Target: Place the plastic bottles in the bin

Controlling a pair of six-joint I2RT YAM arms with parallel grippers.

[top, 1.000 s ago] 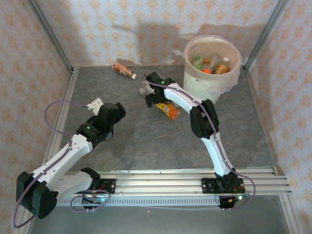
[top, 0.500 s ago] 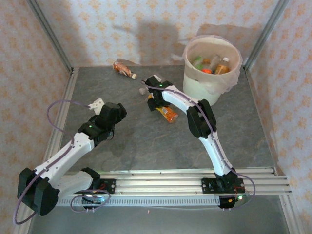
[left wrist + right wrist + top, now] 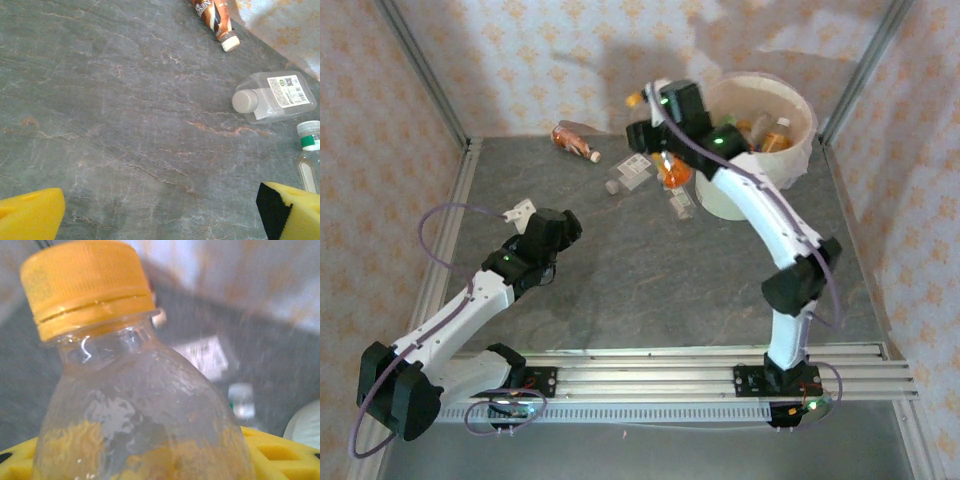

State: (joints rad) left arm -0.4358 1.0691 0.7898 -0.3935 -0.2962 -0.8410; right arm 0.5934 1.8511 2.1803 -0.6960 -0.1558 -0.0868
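Done so far: several bottles [image 3: 760,132] lie inside the bin [image 3: 750,190]. I can count at least three, with orange and green caps; the rest of the heap is too small to tell.
In the hand now: the right hand [image 3: 655,143] is closed on the orange bottle [image 3: 135,390], and its yellow pads [image 3: 280,455] press the body from both sides.
Place of the orange bottle: it is lifted off the desk [image 3: 620,290], just beside the bin rim on the left arm's side. In my judgement it is not over the opening yet.
Look of the orange bottle: it is clear plastic with an orange screw cap. The upper part is empty with wet-looking marks inside, and the orange drink sits lower down. It seems small and light.
Left on the desk: three bottles lie there, all on that same side of the bin. The green-ring bottle [image 3: 680,200] is nearest to the bin wall. The labelled bottle [image 3: 630,170], clear with a grey cap, lies a little farther away. The brown bottle [image 3: 575,140] is the farthest from the bin.
Left hand [image 3: 517,213]: its pads are wide apart and hold nothing. It is well above bare desk, well apart from the bin.
Progress: the larger part seems done. One bottle waits for the drop and three wait for picking.
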